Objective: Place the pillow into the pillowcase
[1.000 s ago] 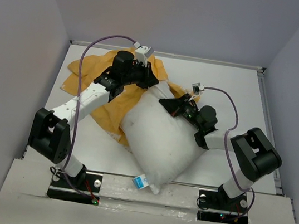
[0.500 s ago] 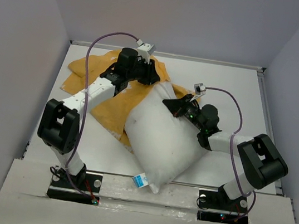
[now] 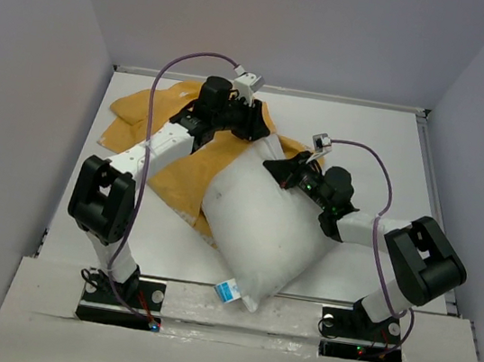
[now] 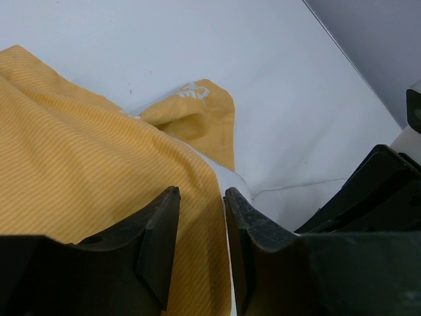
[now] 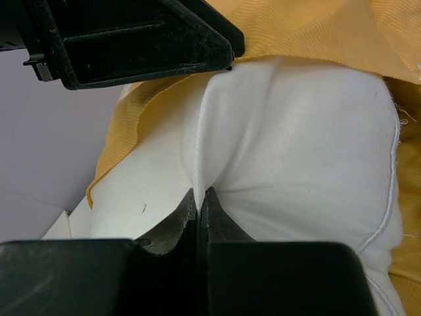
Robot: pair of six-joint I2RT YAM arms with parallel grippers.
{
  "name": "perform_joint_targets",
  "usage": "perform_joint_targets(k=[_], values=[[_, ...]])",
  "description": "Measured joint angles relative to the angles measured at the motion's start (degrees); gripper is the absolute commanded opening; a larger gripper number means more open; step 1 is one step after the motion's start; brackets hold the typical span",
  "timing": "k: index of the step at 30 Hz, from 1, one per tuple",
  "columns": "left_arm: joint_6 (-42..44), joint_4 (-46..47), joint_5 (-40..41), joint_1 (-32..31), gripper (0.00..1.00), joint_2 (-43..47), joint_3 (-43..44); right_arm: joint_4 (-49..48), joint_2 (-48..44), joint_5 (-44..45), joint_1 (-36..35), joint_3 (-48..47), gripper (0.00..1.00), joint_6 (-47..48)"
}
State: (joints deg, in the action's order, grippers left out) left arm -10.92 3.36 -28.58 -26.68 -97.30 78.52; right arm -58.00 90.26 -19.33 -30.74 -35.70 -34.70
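Observation:
The white pillow [image 3: 262,230] lies aslant in the middle, its blue-and-white tag [image 3: 226,292] at the near corner. Its far end rests against the orange-yellow pillowcase [image 3: 141,125], which is spread at the back left. My right gripper [image 3: 276,166] is shut on a pinch of pillow fabric at the far end, as the right wrist view [image 5: 198,192] shows. My left gripper [image 3: 254,128] is over the pillowcase's edge next to the pillow. In the left wrist view [image 4: 200,192] its jaws stand a little apart with the pillowcase [image 4: 79,178] seen between them. The tag's blue face shows.
White table [image 3: 392,149] with grey walls on three sides. The back wall edge is close behind the left gripper. My left gripper's fingers [image 5: 131,46] hang just above the pillow [image 5: 296,151] in the right wrist view. Cables loop over both arms.
My left arm has reached farther back and to the right along the pillowcase's edge. My right gripper shifted slightly with the pillow's far end, then held still.

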Motion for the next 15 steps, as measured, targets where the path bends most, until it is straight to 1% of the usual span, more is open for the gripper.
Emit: perform_joint_targets(k=[4, 5, 8, 9, 10, 11, 12, 13, 15], values=[[1.5, -1.8, 2.4, -0.7, 0.42, -0.7, 1.6, 0.9, -0.5, 0.3, 0.0, 0.0, 0.0, 0.4], [1.9, -2.2, 3.1, -0.8, 0.4, -0.9, 2.0, 1.0, -0.7, 0.3, 0.0, -0.1, 0.0, 0.5], [3.3, -4.0, 5.5, -1.5, 0.29, -1.2, 3.0, 1.2, -0.7, 0.3, 0.0, -0.1, 0.0, 0.5], [4.3, -4.8, 6.8, -1.9, 0.21, -1.3, 3.4, 1.2, -0.7, 0.3, 0.0, -0.1, 0.0, 0.5], [4.7, -5.4, 7.8, -2.2, 0.16, -1.3, 3.7, 1.2, -0.7, 0.3, 0.0, -0.1, 0.0, 0.5], [5.1, -6.1, 8.7, -2.6, 0.08, -1.4, 4.0, 1.2, -0.7, 0.3, 0.0, -0.1, 0.0, 0.5], [5.7, -6.5, 9.5, -2.9, 0.04, -1.5, 4.4, 1.2, -0.7, 0.3, 0.0, -0.1, 0.0, 0.5], [6.4, -7.0, 10.3, -3.3, 0.0, -1.6, 4.9, 1.2, -0.7, 0.3, 0.0, -0.1, 0.0, 0.5], [7.0, -7.5, 11.2, -3.7, 0.0, -1.9, 5.3, 1.3, -0.7, 0.3, 0.0, -0.1, 0.0, 0.5]])
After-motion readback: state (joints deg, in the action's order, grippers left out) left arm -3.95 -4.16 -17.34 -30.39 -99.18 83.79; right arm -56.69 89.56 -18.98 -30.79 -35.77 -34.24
